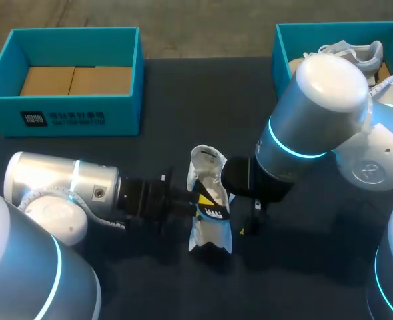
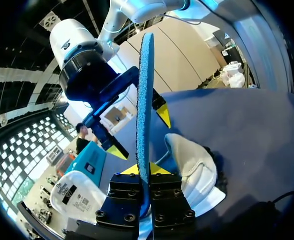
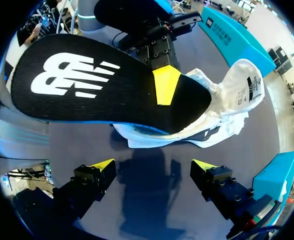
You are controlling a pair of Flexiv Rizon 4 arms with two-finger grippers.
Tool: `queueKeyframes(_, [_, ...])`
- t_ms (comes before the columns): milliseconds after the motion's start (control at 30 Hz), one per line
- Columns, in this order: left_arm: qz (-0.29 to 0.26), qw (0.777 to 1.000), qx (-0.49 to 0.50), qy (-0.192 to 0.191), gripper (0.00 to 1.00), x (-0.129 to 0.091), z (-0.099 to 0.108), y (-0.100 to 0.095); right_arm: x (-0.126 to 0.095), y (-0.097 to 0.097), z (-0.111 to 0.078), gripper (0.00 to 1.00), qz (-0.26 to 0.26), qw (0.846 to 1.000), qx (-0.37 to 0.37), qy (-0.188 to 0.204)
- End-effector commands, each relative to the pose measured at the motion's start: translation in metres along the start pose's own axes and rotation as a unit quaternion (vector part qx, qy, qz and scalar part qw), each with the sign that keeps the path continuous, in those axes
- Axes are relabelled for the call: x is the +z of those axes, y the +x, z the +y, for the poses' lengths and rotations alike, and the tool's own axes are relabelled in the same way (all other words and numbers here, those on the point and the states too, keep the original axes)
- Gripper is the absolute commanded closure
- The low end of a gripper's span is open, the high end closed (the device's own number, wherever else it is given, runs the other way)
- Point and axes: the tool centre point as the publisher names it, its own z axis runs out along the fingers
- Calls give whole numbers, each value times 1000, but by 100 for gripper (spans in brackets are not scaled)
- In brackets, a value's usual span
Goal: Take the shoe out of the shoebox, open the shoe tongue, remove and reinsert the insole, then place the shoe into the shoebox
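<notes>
The left gripper (image 2: pixel 146 171) is pinched shut on one end of the insole (image 3: pixel 97 90). The insole is out of the shoe (image 1: pixel 206 230) and up in the air. Its long side runs crosswise to the left fingers, with the free end sticking up. Its flat black top faces the right gripper (image 3: pixel 151 165). The right gripper is wide open and holds nothing. It hangs just beside the insole, on the other side from the left arm. The white shoe sits on the dark table (image 1: pixel 183 93) in the middle, between the two arms. It is right under the end of the insole that the left gripper holds, and its tongue (image 1: pixel 206 163) sticks up. So the left arm is the closer one for the next job, which looks like putting the insole back. For that, the free end of the insole would need to tip down toward the shoe's hole and slide in the long way. A left teal box (image 1: pixel 69 117) and a right teal box (image 1: pixel 279 47) sit at the far side of the table, well apart from the shoe.
</notes>
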Motion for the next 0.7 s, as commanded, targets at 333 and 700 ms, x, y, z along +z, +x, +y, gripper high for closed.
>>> queueKeyframes(333, [1, 1000, -4, -8, 100, 4, -1, 0, 1, 1, 0, 0, -1, 1000, 0, 0])
queueKeyframes(700, [-1, 1000, -3, 9, 78, 4, -16, 0, 1, 1, 0, 0, -1, 1000, 0, 0])
